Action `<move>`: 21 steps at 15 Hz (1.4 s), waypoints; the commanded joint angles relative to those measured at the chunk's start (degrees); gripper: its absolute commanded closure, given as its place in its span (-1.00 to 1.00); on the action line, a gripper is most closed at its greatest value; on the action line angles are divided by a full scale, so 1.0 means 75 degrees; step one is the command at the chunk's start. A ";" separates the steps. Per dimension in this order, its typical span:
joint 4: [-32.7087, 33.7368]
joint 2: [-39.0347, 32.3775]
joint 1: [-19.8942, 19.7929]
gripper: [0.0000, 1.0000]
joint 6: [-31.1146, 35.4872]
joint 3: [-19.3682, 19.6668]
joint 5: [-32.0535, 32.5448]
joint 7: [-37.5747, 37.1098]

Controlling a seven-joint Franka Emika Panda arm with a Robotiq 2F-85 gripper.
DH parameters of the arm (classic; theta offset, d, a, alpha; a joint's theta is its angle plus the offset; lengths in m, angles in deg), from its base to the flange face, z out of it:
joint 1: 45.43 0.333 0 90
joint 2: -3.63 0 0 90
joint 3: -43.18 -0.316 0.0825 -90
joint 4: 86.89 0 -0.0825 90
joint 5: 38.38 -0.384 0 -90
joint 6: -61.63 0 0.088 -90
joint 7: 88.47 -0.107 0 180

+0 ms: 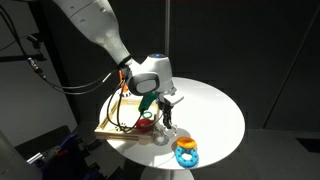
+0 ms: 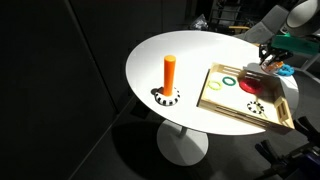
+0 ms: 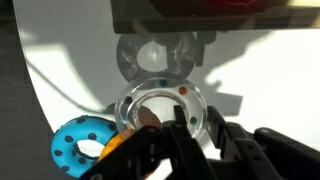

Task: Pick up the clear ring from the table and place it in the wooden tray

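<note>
Reaching down just beside the wooden tray [image 1: 110,127], the tool [image 3: 198,122] straddles the rim of the clear ring [image 3: 127,100] and pinches it.

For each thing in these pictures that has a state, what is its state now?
clear ring: outside the wooden tray, over the table, at the jaws; gripped.
gripper: low at the clear ring; shut on it.
wooden tray: holds red ring and green ring.
orange peg: upright.
blue ring: flat on the table.
</note>
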 commanded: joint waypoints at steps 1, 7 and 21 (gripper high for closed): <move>-0.0029 0.0516 0.0368 0.82 -0.0258 0.0083 0.0118 -0.0132; -0.0218 0.1061 0.0892 0.82 -0.0524 -0.0255 0.0172 -0.0172; -0.0682 0.1389 0.0846 0.79 -0.2183 -0.1489 -0.0068 0.0203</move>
